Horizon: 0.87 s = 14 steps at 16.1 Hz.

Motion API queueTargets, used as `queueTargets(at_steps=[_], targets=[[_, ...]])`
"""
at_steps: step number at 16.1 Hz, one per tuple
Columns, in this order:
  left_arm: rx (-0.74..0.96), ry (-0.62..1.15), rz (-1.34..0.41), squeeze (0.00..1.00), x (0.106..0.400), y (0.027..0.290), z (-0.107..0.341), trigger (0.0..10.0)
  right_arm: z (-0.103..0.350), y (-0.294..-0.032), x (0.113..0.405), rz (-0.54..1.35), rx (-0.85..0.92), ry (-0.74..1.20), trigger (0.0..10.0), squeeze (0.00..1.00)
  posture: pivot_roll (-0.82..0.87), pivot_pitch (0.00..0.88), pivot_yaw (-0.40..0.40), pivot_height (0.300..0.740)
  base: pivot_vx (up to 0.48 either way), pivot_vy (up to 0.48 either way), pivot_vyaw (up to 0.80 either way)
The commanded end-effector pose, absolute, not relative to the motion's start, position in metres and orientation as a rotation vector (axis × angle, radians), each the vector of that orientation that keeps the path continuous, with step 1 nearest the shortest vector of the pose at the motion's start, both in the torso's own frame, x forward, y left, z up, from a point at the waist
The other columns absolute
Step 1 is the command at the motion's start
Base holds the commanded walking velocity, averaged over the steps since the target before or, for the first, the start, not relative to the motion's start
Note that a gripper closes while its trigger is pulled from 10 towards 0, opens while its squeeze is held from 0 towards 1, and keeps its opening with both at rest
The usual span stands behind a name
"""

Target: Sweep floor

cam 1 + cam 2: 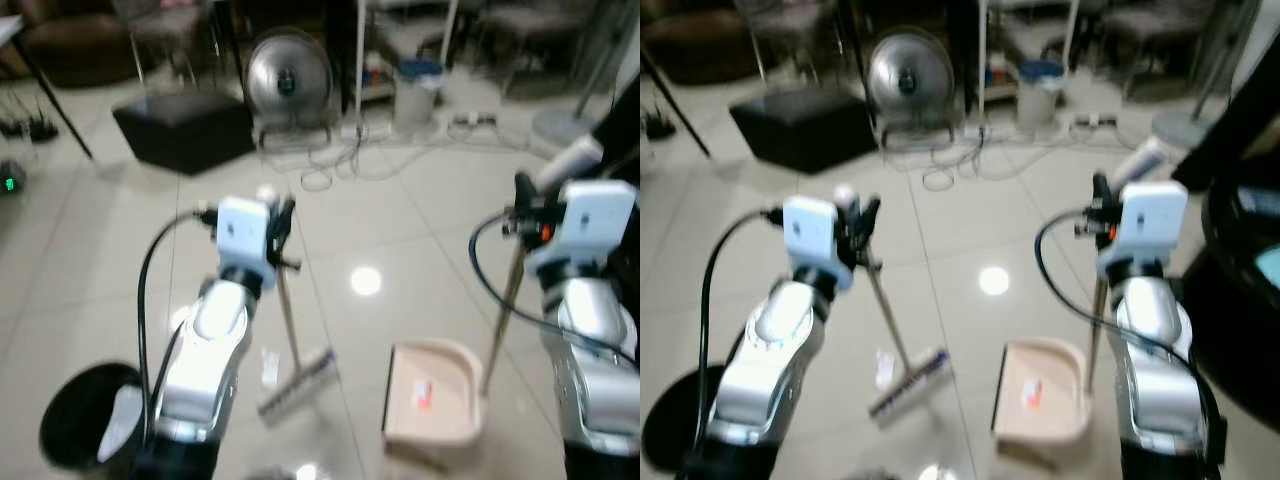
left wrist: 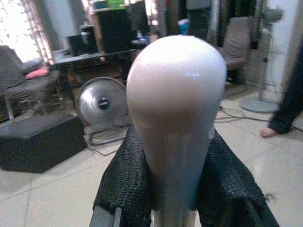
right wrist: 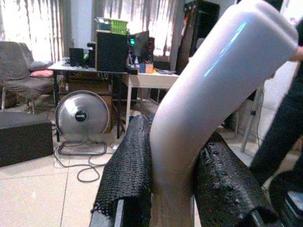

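Broom (image 1: 291, 335) leans, bristles down; dustpan (image 1: 432, 396) handle stands upright.

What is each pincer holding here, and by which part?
The left pincer grips the broom at the rounded top of its handle; the right pincer grips the dustpan at the bent top of its handle.

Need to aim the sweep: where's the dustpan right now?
In the left eye view the dustpan rests on the tiled floor at lower right, beside the broom head, its upright handle held in the right gripper.
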<state>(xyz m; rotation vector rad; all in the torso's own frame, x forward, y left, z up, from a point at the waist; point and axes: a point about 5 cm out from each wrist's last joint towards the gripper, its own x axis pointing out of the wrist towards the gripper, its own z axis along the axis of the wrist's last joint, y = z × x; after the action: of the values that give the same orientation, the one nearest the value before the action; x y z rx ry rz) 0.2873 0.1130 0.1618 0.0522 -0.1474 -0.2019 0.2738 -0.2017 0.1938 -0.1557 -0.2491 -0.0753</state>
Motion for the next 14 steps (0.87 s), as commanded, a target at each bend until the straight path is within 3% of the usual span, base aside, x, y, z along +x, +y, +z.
queueTargets(at_steps=[1,4,10,14], targets=[[0.079,-0.167,-0.106,0.00,0.291,0.129,0.165,10.0,0.202,-0.193,0.274,-0.050,-0.132,-0.304,10.0,0.00,-0.06,0.067,0.047,0.740,0.000,0.000,0.00],[0.085,-0.179,-0.022,0.00,0.298,0.135,0.167,10.0,0.201,-0.195,0.276,-0.069,-0.129,-0.311,10.0,0.00,-0.05,0.070,0.056,0.740,0.000,0.000,0.00],[0.071,-0.161,-0.022,0.00,0.309,0.130,0.164,10.0,0.201,-0.198,0.279,-0.082,-0.138,-0.337,10.0,0.00,-0.04,0.082,0.071,0.740,0.000,0.000,0.00],[0.059,-0.187,0.046,0.00,0.324,0.132,0.167,10.0,0.192,-0.200,0.290,-0.055,-0.170,-0.336,10.0,0.00,-0.01,0.137,0.074,0.740,0.000,0.000,0.00]])
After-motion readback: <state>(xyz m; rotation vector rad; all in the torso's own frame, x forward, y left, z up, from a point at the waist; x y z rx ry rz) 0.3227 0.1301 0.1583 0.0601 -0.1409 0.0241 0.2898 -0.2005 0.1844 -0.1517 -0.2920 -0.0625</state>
